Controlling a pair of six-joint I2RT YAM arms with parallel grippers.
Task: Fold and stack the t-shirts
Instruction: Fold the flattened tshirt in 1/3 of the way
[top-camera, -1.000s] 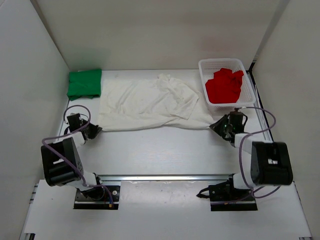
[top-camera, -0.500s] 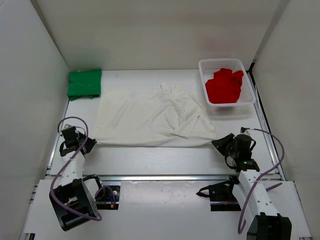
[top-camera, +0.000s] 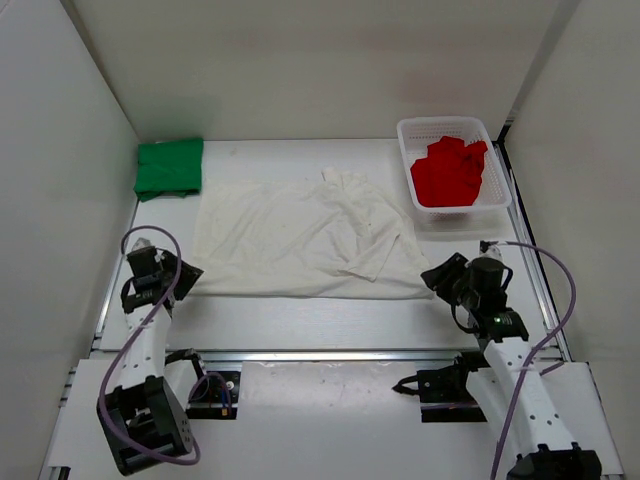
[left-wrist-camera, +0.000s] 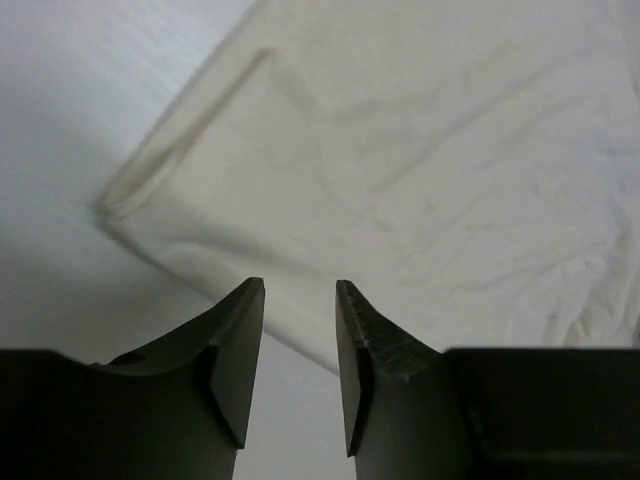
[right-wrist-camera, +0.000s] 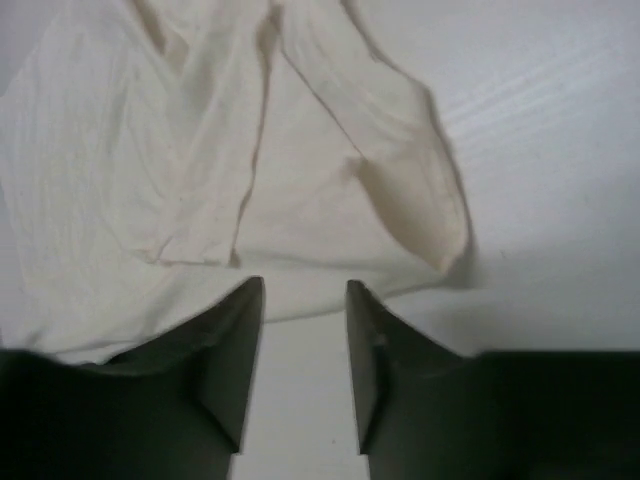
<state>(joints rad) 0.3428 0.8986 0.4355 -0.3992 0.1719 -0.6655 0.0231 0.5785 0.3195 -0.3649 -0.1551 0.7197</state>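
My left gripper (left-wrist-camera: 300, 300) is sitting spread and empty just off the near left corner of the white t-shirt (top-camera: 300, 235), and the right gripper (right-wrist-camera: 305, 290) is doing likewise at its near right corner. That shirt is lying flat but wrinkled mid-table (top-camera: 320, 320). The green t-shirt (top-camera: 170, 167) is resting folded in the far left corner. The red t-shirt (top-camera: 450, 172) is lying crumpled in the basket (top-camera: 440, 127) at the far right corner. I am judging one shirt folded, two remaining, nothing stacked.

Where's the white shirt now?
Top view: the white shirt lies spread mid-table, between the green shirt far left and the red shirt in the basket far right.
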